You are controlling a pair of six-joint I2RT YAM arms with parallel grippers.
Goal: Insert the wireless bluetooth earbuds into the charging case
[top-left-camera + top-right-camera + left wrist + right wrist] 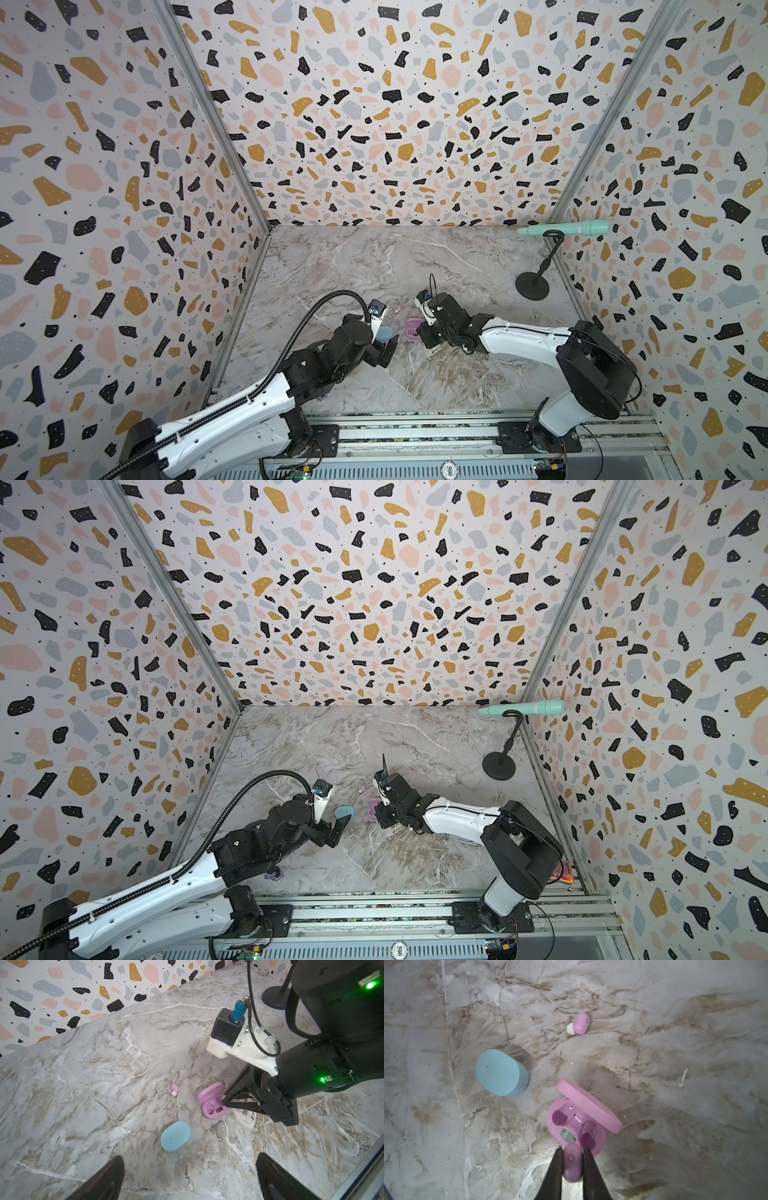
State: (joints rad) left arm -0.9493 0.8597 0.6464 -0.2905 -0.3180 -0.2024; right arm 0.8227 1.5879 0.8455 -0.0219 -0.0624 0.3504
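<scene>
Earbud [572, 1164], pink: tiny, light, rigid, glossy; likely slippery, best pinched across its flat sides. Right gripper [572, 1150] pinches it so, at the rim of the open pink case [574, 1124]. Long axis lies along the fingers [556, 1167], aimed at the nearer empty socket [588, 1136]. Second pink earbud [580, 1023] loose on the table [675, 1043]. Left gripper [190, 1158] spread, empty, near blue case [175, 1136].

Mint microphone [569, 228] on black stand [532, 286], marble tabletop [365, 266], terrazzo walls [374, 104]

layout | we log closed case [500, 1072] left of open case [574, 1125], apart | 1 loose earbud [581, 1023] on table [374, 257] behind, between both | gripped earbud [572, 1164] in right gripper [572, 1148], at open case's right side | stand [532, 286] in rear-right corner
</scene>
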